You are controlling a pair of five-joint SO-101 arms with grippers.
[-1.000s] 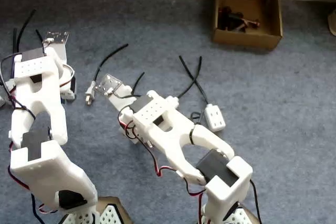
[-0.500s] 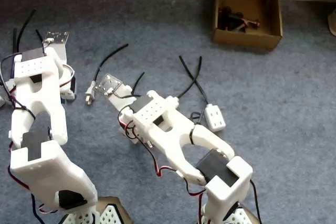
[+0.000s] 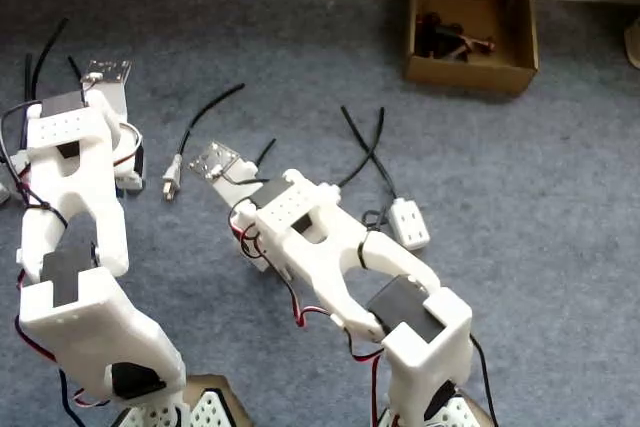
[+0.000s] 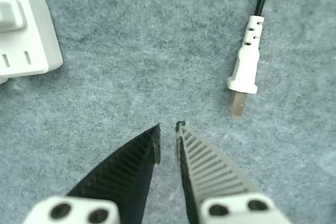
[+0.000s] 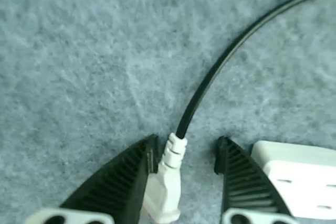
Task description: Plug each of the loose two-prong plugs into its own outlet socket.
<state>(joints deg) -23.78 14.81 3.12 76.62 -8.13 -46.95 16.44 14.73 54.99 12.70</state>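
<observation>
My right gripper (image 5: 185, 148) is open low over the carpet, and a white two-prong plug (image 5: 165, 190) lies between its fingers, against one of them, its black cable (image 5: 226, 61) running away. A white outlet socket (image 5: 296, 174) lies just beside it. My left gripper (image 4: 168, 127) hangs almost shut on nothing, only a thin slit between the tips. Ahead of it lie another white plug (image 4: 245, 69), prongs toward me, and a white outlet socket (image 4: 23, 35). From above, that plug (image 3: 171, 179) lies between the left arm (image 3: 70, 147) and the right arm (image 3: 300, 222).
A third white outlet socket (image 3: 408, 224) lies right of the right arm, with crossed black cables (image 3: 365, 147) behind it. A cardboard box (image 3: 470, 67) of small parts stands at the back right. Open grey carpet stretches to the right.
The right arm has shifted slightly, its wrist end a little up and to the right in the high view. The left arm has not moved.
</observation>
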